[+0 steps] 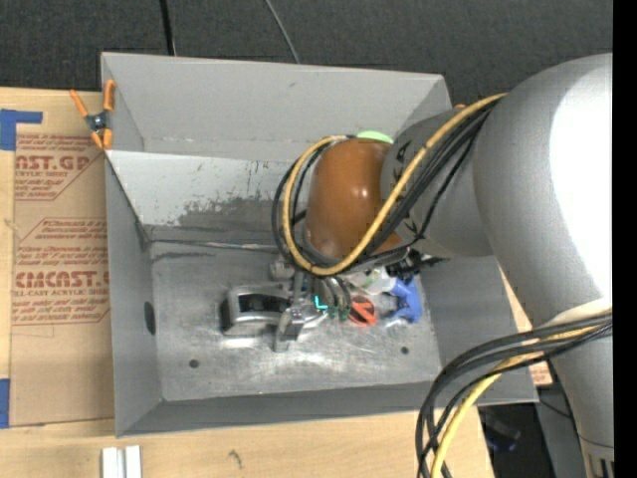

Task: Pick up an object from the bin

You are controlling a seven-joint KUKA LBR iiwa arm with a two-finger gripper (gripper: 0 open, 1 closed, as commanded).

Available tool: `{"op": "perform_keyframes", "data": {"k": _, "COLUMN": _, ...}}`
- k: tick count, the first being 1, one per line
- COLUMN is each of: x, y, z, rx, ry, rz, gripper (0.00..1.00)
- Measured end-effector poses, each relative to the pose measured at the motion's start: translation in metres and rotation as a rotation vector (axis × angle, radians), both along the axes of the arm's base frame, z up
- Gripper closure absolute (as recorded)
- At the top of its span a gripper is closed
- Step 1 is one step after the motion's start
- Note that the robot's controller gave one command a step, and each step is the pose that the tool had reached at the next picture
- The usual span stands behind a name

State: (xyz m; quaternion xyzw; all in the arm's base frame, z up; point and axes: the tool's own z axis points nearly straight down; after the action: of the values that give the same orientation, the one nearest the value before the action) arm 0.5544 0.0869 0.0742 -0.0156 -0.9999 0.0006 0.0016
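A grey metal bin (129,297) with sloping walls stands open to the room, its floor scuffed and scratched. Near the middle of that floor lies a shiny silver metal object with a black top (244,310), low and rounded, lying flat on its own. I cannot make out any brand or writing on it.

The big silver-grey robot arm (537,197) comes in from the right of that silver object and bends down over the bin. Its wrist wears a smooth, rounded orange-brown cover (343,202), which sits above and to the right of the silver object. Yellow and black cables (299,182) loop round the cover's left side and run back along the arm.

The pincer (294,315) hangs below the cover, low in the bin and right at the silver object's right end, apparently touching it. Its tip is dark and crowded, so I cannot tell whether it is spread, pressed together or pinching anything.

Further right of the silver object, past the pincer, a few small things lie close together under the wrist: a red-orange piece (363,315) and, beyond it, a blue plastic piece (405,302). Far above and to the right of the silver object, a pale green rounded thing (375,136) peeps over the cover's top edge.
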Motion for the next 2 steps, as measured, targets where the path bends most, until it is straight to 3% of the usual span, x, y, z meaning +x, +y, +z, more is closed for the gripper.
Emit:
{"op": "perform_keyframes", "data": {"k": 1, "x": -0.001, "y": 0.003, "z": 0.000, "rx": -0.001, "ry": 0.000, "rz": -0.036, "gripper": 0.00}}
{"op": "perform_keyframes", "data": {"k": 2, "x": 0.030, "y": 0.015, "z": 0.000, "rx": 0.002, "ry": 0.013, "rz": 0.405, "gripper": 1.00}}
